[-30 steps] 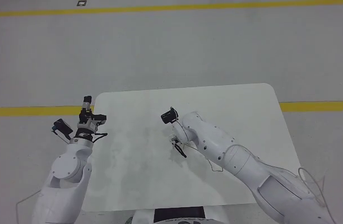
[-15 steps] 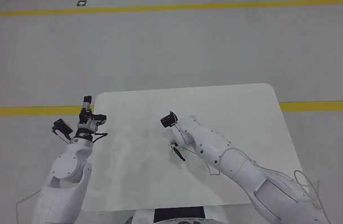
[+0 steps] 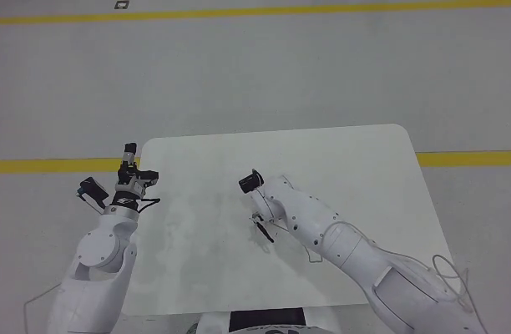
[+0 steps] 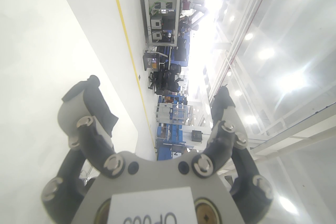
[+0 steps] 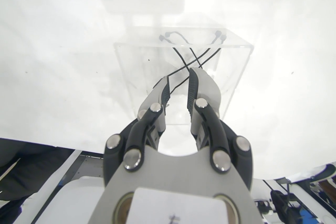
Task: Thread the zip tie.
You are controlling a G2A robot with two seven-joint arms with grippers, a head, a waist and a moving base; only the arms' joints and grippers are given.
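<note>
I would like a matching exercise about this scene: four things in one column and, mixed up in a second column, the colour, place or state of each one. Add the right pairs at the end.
Column 1
1. left gripper
2. right gripper
3. zip ties
4. clear box

Column 2
A. black, crossed over each other
B. transparent, standing on the white table
C. open wide, empty, beside the table's edge
D. narrowly open, tips over the box

Pairs: 1-C, 2-D, 3-A, 4-B
</note>
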